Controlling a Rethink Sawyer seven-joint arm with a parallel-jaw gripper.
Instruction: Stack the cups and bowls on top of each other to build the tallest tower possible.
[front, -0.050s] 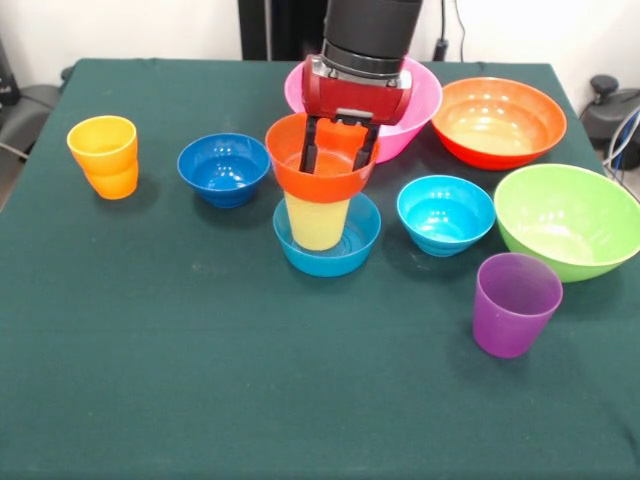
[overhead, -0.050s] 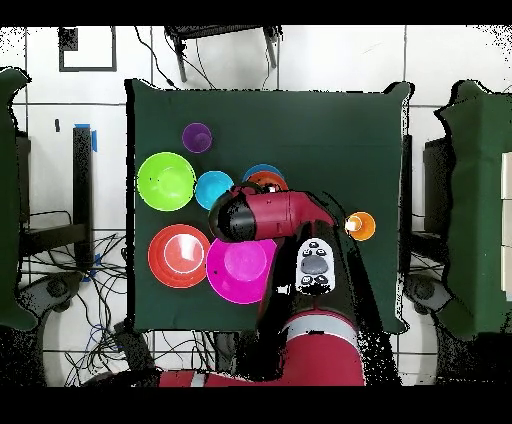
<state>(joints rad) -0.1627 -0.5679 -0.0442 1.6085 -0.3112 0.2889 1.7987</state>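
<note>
From the front, take the tower (front, -0.050s: 325, 215) as your landmark: a mid-blue small glossy plastic bowl (front, -0.050s: 328, 248) sits on the dark green cloth-covered table (front, -0.050s: 200, 340), with a pale yellow translucent tapered tumbler (front, -0.050s: 318, 220) standing upright inside it. An orange-red small glossy bowl (front, -0.050s: 320, 165) rests on the tumbler's mouth, and the red-and-black gripper (front, -0.050s: 338, 150) has its dark fingers (front, -0.050s: 309, 152) down inside that bowl, spread apart rather than clamped, as far as you can judge. To the tower's left you have a dark blue small bowl (front, -0.050s: 224, 168) and, further out, an orange translucent tumbler (front, -0.050s: 104, 156). To its right lies a cyan small bowl (front, -0.050s: 446, 213), then a lime green large bowl (front, -0.050s: 568, 220) and a purple translucent tumbler (front, -0.050s: 516, 303) nearer the camera. Behind the tower are a pink large bowl (front, -0.050s: 425, 100) and an orange-red large bowl (front, -0.050s: 498, 120).

From overhead, the arm covers most of the tower; only slivers of blue and orange rim (overhead, -0.050s: 265, 178) show beside it. The other pieces stand apart from the stack.

Expect these pieces to be light, stiff and slick. The orange-red small bowl is wider than the tumbler's mouth beneath it, so it will likely tip at a nudge. Grip each next piece by pinching one wall at the rim, and set it down level.
</note>
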